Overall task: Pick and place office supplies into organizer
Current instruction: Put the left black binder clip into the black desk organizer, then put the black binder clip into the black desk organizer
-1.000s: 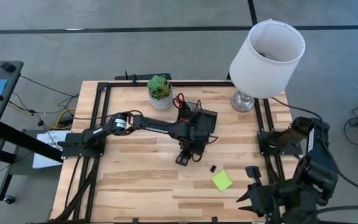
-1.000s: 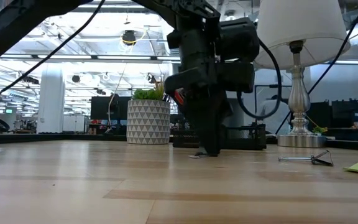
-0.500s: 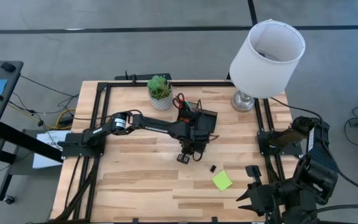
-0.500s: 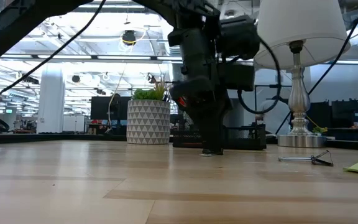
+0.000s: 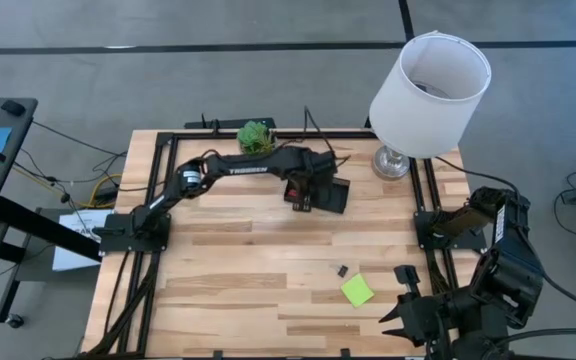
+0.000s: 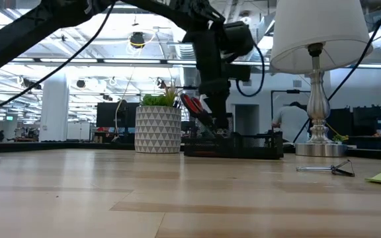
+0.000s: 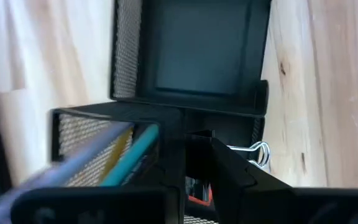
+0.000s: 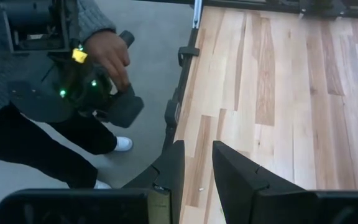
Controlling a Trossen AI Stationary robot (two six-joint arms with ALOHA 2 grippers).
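The black mesh organizer stands at the table's far middle; it also shows in the low view. Red scissors handles and teal and yellow pens stick up from its taller compartment. My left gripper hangs over it, pointing down, its fingers almost together on a small black clip with a silver wire handle. A second black clip and the lime-green sticky pad lie flat on the wood toward the near right. My right gripper is parked at the near right corner, narrowly open and empty. My left gripper comes from above, pointing down, and is shut on the small black clip. Its own fingers hide the place of contact. Only the clip's silver wire handle shows, sticking out sideways past one finger, clear of the table and over the organizer's compartments.
A potted plant in a white patterned pot stands just left of the organizer. A lamp stands at the far right, its base near the organizer. A person's hand with a controller shows beyond the table's edge.
My left gripper has risen from the table's middle and gone toward the far edge, turning about, until it hangs over the organizer. The small thing it held at the table top has been lifted clear and carried along.
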